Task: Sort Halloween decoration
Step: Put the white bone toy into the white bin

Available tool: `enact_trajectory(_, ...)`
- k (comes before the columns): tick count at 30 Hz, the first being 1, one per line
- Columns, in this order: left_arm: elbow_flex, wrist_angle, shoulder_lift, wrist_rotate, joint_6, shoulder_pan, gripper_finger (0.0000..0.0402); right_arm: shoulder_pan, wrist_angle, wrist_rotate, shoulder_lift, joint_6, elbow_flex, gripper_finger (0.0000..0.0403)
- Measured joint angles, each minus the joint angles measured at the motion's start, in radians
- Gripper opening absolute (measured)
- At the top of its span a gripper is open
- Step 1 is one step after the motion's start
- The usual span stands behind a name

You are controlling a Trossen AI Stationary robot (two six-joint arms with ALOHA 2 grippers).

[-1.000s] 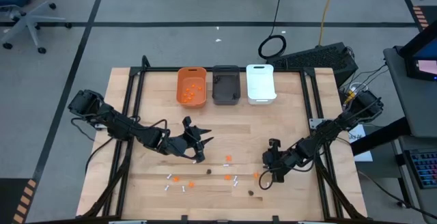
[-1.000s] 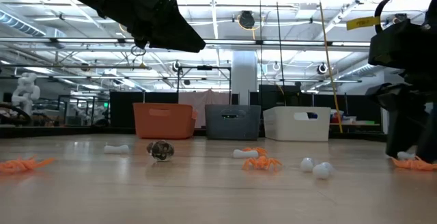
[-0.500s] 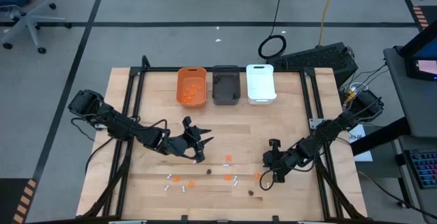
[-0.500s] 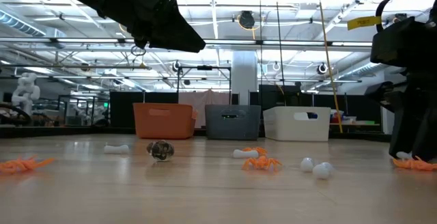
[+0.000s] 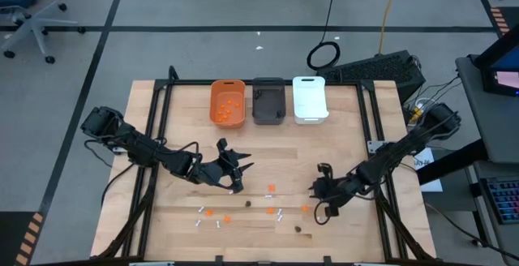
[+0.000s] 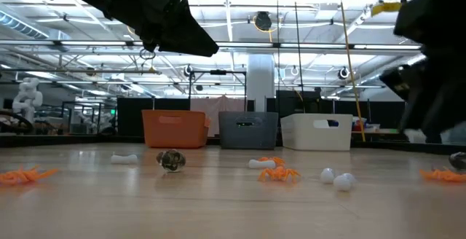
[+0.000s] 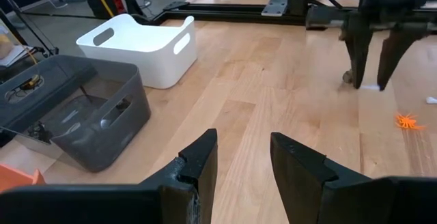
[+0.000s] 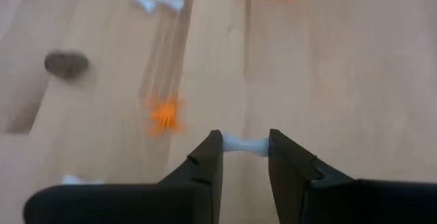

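Your left gripper (image 5: 235,171) hangs idle left of centre in the high view, above bare wood, its fingers parted and empty; the left wrist view shows only table between them. Leave it there unless you want it working the pieces below it.

Along the lower middle of the high view the remaining decorations lie scattered: white sticks (image 5: 220,224), small orange spiders (image 5: 226,218) and two dark lumps around the lower centre. In the low view one of the lumps sits left of centre with an orange spider (image 6: 279,173) and white pieces near the middle.

At top centre stand the three bins: orange bin (image 5: 228,88), already holding orange pieces, dark grey bin (image 5: 268,97) and white bin (image 5: 309,96).

Your right gripper (image 5: 323,203) is right of centre, low over the table. In the right wrist view its fingers are clenched on a small white bone (image 8: 243,144), which spans the gap between the tips and looks off the wood. The pinch seems to catch it by the ends, so I judge it a thin hold.

Lift slowly and straight, keep the wrist level, and carry it up the frame to the white bin. Come well inside the rim before letting go.

The right arm reaches in from the right edge, elbow out, forearm angled down toward the lower centre.
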Motion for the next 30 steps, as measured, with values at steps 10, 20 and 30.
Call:
enact_trajectory(10,0.000,0.000,0.000,0.000,0.004,0.000,0.0135,-0.002,0.117,0.167,-0.060,-0.284,0.002,0.0070)
enact_trajectory(20,0.000,0.000,0.000,0.000,0.004,0.000,0.0135,-0.002,0.138,0.321,-0.092,-0.577,0.003,0.0070)
enact_trajectory(30,0.000,0.000,0.000,0.000,0.003,0.000,0.0135,-0.002,0.178,0.413,-0.096,-0.808,0.003,0.0070)
